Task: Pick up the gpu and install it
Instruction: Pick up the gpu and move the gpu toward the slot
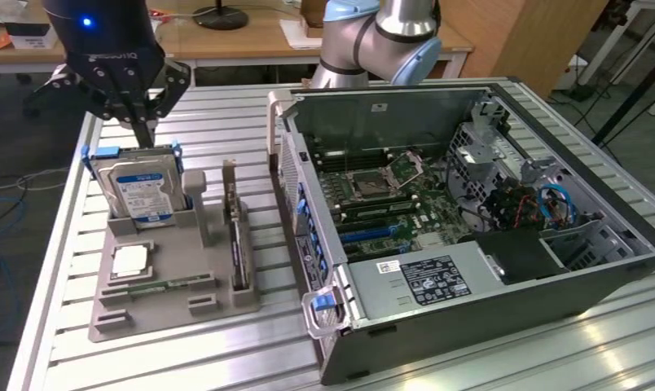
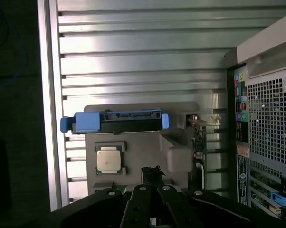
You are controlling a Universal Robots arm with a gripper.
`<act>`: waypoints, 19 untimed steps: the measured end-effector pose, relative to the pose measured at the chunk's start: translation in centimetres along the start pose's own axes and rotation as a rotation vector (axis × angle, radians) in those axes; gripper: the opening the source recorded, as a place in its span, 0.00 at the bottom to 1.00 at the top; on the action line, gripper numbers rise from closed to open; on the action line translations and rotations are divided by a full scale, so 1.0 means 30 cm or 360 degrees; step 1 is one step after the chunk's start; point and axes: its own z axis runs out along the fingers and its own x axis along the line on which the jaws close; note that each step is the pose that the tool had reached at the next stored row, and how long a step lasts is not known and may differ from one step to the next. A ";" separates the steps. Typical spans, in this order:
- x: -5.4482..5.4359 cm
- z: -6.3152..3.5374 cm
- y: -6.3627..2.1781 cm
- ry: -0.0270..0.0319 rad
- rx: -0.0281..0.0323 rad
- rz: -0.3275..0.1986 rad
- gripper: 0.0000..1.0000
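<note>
While the gripper [image 1: 142,130] is seen shut on nothing above the tray [image 1: 154,318], over its hard drive [image 1: 141,189], the gpu [image 1: 233,216] is stood on edge in the tray's slot nearest the case [image 1: 523,334]. Step judged: approach, pick-up not begun. Required: jaws parted over the card's top edge.

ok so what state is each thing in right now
gripper: shut, holding nothing
gpu: on edge in the grey holder, untouched
hard drive: upright in the holder
cpu: flat on the holder
computer case: on its side, open
</note>
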 end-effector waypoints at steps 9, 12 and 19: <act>-0.129 0.015 0.009 0.00007 -0.00095 0.0000 0.11; -0.174 0.030 0.010 0.00007 -0.00095 0.0000 0.11; -0.273 0.047 0.015 0.00007 -0.00097 0.0000 0.11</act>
